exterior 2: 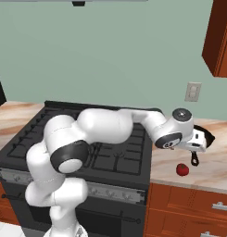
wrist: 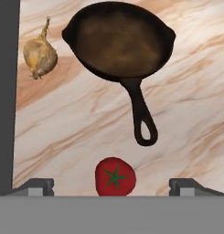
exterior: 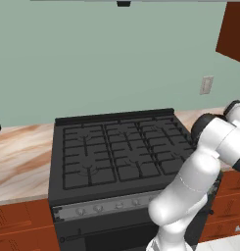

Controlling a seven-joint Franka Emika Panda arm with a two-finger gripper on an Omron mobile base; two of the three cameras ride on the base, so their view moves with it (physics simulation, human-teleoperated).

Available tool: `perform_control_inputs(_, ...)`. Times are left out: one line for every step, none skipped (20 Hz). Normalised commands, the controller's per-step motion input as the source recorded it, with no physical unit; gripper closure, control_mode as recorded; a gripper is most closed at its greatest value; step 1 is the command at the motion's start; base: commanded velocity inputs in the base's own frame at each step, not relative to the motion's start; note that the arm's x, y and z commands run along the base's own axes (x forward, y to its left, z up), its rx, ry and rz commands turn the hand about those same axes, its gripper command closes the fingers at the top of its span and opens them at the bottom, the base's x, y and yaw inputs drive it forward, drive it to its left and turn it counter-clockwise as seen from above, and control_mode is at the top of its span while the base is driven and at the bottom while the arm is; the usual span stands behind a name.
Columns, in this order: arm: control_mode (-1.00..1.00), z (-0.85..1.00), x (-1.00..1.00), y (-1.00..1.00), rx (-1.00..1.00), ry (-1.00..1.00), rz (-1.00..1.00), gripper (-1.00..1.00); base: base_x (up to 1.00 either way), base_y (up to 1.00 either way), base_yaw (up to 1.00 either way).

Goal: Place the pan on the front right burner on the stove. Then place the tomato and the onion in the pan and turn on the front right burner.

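The gripper (wrist: 111, 186) hangs over the marble counter (wrist: 191, 91) to the right of the stove (exterior: 111, 147), its jaws spread wide and holding nothing. Below it lie all three items, none yet moved: the pan (wrist: 119, 42), empty, with its thin handle (wrist: 141, 114) pointing toward the tomato (wrist: 115, 177), and the onion (wrist: 39, 55) just beside the pan's rim, near the stove's edge.

The likely first grasp is the tomato, but the handle is where trouble could start. It is narrow and the pan's weight sits far out from it, so a pinch near the tip could let the skillet droop or twist (a hold nearer the bowl looks safer). The tomato sits close to the handle's end; a careless descent could nudge it and send it rolling. Swinging the pan leftward could also knock the onion.

The hand view gives the full layout of pan, onion and tomato. The right base view shows the arm reaching over the counter with the tomato below it. The left base view shows the bare front right burner (exterior: 170, 159).
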Motion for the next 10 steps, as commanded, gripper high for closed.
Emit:
perform_control_inputs(-1.0, -0.09, 0.17, -0.13, 0.0, 0.0, 0.0, -1.0, 0.0, 0.0, 0.0)
perform_control_inputs(-1.0, -0.08, 0.19, -0.12, 0.0, 0.0, 0.0, -1.0, 0.0, 0.0, 0.0)
perform_control_inputs(-1.0, -0.06, 0.23, -0.16, 0.0, 0.0, 0.0, -1.0, 0.0, 0.0, 0.0)
perform_control_inputs(-1.0, -0.03, 0.24, -0.17, 0.0, 0.0, 0.0, -1.0, 0.0, 0.0, 0.0)
perform_control_inputs(-1.0, 0.0, 0.26, -0.19, 0.0, 0.0, 0.0, -1.0, 0.0, 0.0, 0.0)
perform_control_inputs(-1.0, 0.0, 0.24, -0.19, 0.0, 0.0, 0.0, -1.0, 0.0, 0.0, 0.0)
perform_control_inputs(-1.0, 0.0, 0.24, -0.19, 0.0, 0.0, 0.0, -1.0, 0.0, 0.0, 0.0)
perform_control_inputs(-1.0, 0.0, 0.29, -0.19, 0.0, 0.0, 0.0, -1.0, 0.0, 0.0, 0.0)
perform_control_inputs(-1.0, 0.0, 0.31, -0.15, 0.0, 0.0, 0.0, -1.0, 0.0, 0.0, 0.0)
perform_control_inputs(-1.0, 0.0, 0.31, -0.15, 0.0, 0.0, 0.0, -1.0, 0.0, 0.0, 0.0)
